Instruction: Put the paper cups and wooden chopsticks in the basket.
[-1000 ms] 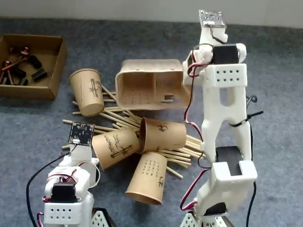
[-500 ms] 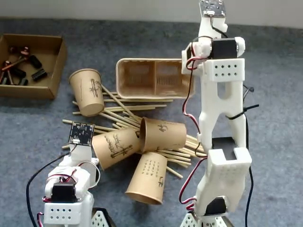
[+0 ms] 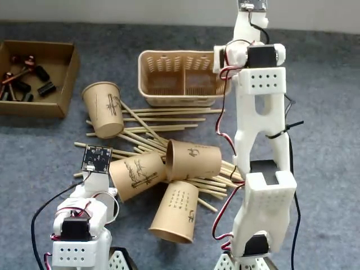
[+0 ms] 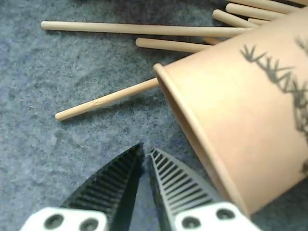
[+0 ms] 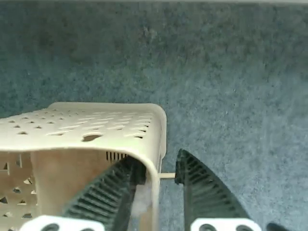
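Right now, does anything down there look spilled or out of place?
Yes. Four paper cups lie tipped on their sides atop a scattered heap of wooden chopsticks, like a spill. The basket beside them is tilted and holds none of them; the right end effector straddles its wall.

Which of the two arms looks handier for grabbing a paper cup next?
Likely left: the left gripper, empty, sits just beside a fallen paper cup. The right gripper straddles the basket wall.
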You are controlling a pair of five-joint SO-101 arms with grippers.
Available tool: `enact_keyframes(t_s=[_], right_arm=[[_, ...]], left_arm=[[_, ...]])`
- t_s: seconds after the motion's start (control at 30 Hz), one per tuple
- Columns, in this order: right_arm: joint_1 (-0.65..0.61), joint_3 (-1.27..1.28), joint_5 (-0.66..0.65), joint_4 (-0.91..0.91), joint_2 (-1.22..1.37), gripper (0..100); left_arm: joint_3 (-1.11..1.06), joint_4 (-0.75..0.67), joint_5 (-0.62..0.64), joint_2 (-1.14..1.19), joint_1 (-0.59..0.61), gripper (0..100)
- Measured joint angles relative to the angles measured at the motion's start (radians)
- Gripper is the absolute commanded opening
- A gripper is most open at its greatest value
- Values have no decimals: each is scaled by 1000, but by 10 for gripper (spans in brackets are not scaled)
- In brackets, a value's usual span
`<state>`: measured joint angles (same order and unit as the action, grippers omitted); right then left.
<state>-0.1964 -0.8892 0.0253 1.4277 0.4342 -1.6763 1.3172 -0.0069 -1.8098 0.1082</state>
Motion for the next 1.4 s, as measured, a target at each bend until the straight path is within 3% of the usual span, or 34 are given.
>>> enact_keyframes(t_s=[0.73,0.9,1.23,1.4], right_arm=[[-61,58,0,-49,0,108],[-60,117,0,-49,0,7],[-64,114,-141,-121,0,5],[-61,112,-146,-44,0,5]], left_arm=[[0,0,0,0,0,7],[0,0,0,0,0,7],[0,0,0,0,0,7],[0,0,0,0,0,7]])
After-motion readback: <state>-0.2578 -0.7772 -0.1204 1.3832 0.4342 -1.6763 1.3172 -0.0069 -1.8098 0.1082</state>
